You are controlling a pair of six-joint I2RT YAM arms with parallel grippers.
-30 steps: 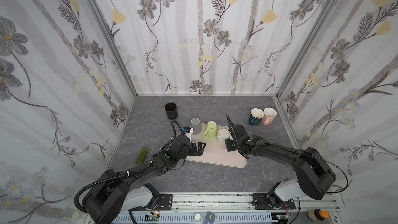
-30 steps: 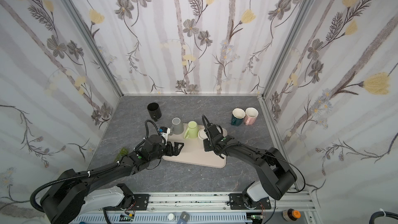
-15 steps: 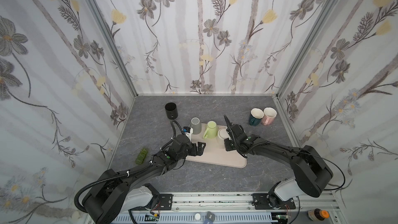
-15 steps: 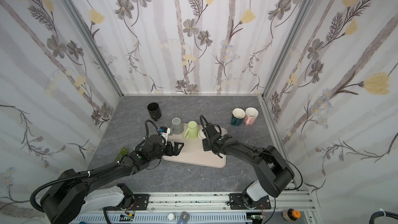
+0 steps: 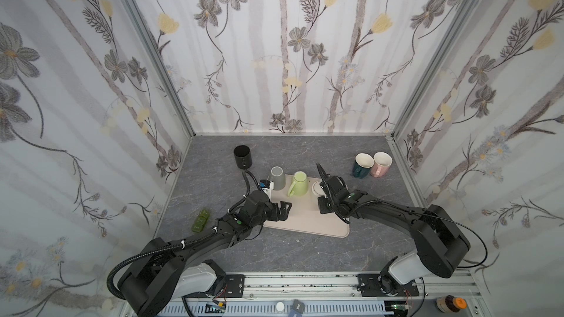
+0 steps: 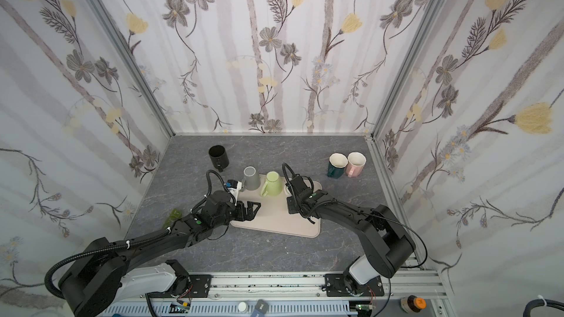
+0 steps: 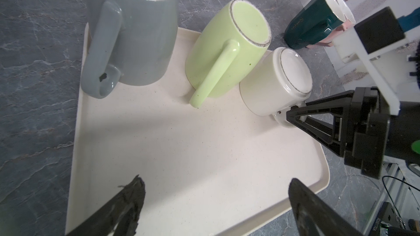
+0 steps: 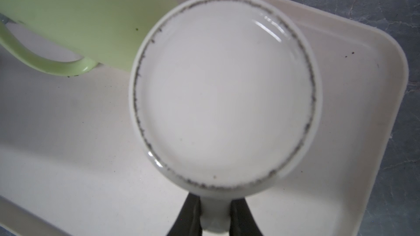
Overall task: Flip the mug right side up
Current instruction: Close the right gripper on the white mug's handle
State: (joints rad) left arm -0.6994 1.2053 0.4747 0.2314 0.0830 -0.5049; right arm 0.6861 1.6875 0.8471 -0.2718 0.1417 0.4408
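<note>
The white mug (image 8: 222, 91) stands upside down at the far right corner of the tray (image 7: 159, 144). Its glossy round base faces up, ringed by a rough, dark-flecked unglazed foot. My right tool (image 8: 215, 219) is narrowed onto its looped handle, one black finger pressed against each side. Just beside it stand a pale green mug (image 7: 227, 48) and a grey mug (image 7: 136, 30), both glazed and bottom-up. The tray is matte cream, faintly speckled, with rounded corners and a low lip, and lies on the grey veined desk (image 5: 290, 254). My left tool (image 7: 216, 179) hangs spread wide over the tray's near left edge, holding nothing.
</note>
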